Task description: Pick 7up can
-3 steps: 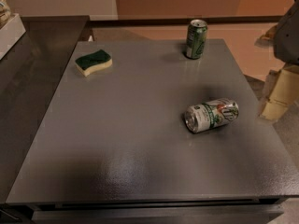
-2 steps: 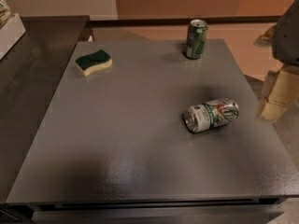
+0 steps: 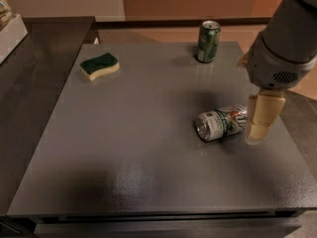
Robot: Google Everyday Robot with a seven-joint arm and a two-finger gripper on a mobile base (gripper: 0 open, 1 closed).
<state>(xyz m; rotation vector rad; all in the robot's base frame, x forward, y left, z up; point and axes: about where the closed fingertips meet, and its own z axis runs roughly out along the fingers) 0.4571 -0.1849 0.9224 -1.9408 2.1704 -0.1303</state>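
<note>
- Presently the 7up can (image 3: 222, 123) lies on its side on the grey worktop (image 3: 138, 157), right of the middle and nearer the right edge than the left.
- Its body is silver-white with green lettering and small red marks. One shiny metal end faces left and a little towards the camera, and the other end points right.
- At that right-hand end is the pincer (image 3: 259, 129), a pale beige piece pointing down at the worktop.
- In this view the beige piece covers the right end of the can. Whether it touches the can or only hangs in front of it cannot be told.
- The pincer is apart, not clamped on anything.
- Directly above the pincer is the rounded grey wrist housing (image 3: 280, 58) with a small vent grille. The arm runs on from it up and out of the upper right corner.
- A darker, mostly green can (image 3: 208, 41) stands upright near the far edge of the worktop, well apart from the 7up can and behind it.
- A sponge (image 3: 99, 66) with a green top and yellow underside lies flat near the far left corner of the worktop, far from both cans.
- To the left of the worktop runs a darker counter (image 3: 29, 83), and a white box (image 3: 11, 33) sits on it at the upper left edge.
</note>
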